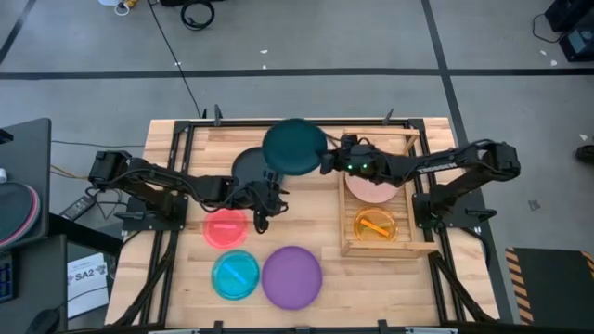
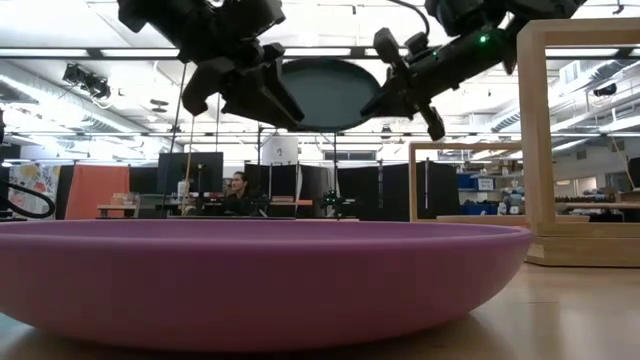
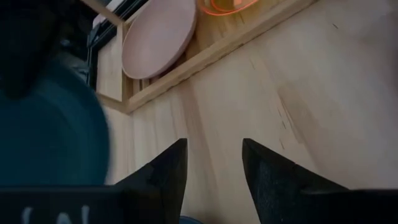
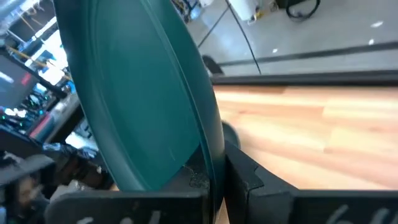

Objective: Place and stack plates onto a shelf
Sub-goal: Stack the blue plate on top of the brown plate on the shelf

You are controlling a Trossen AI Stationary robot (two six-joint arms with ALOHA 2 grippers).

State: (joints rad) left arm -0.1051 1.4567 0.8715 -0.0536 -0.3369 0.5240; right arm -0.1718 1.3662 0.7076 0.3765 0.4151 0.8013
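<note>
The dark teal plate (image 1: 295, 147) (image 2: 325, 93) is in the air over the table's far middle, carried by my right gripper (image 1: 325, 164) (image 4: 214, 171), which is shut on its rim. My left gripper (image 1: 262, 221) (image 3: 214, 146) hangs open above bare wood beside the red-pink plate (image 1: 225, 227) and touches nothing. The shelf (image 1: 345, 249) stands on the right and holds the pale pink plate (image 1: 371, 190) (image 3: 158, 37) and the orange plate (image 1: 376, 225), both flat on its slats. The cyan plate (image 1: 236, 275) and the purple plate (image 1: 291, 276) (image 2: 250, 280) lie flat near the front edge. The green plate is not in view. My right gripper pinches the teal plate's rim (image 4: 208, 155) between its two fingers, one on the upper face and one on the underside. The fingers come roughly level from the table's right side, at the plate's right edge (image 2: 372, 100). The plate is lifted clear and sits close to level.
The left arm (image 1: 158, 186) stretches in from the left, the right arm (image 1: 445, 172) from the right over the shelf's far end. Bare wood lies between the red-pink plate and the shelf. A person sits in the room beyond the table (image 2: 240, 190).
</note>
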